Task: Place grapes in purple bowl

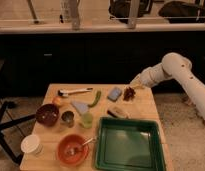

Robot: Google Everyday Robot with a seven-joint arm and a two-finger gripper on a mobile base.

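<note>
The grapes (129, 93), a small dark reddish cluster, hang well above the far right part of the wooden table (146, 107). My gripper (132, 88) reaches in from the right on a white arm and is shut on the grapes. The purple bowl (47, 114), dark maroon and round, stands at the table's left side, far from the gripper.
A green tray (128, 145) fills the front right. An orange-red bowl with a utensil (72, 149) and a white cup (32, 145) stand at the front left. Between the grapes and the purple bowl lie a blue sponge (114, 93), a green vegetable (96, 98), a metal cup (68, 118) and an orange fruit (57, 101).
</note>
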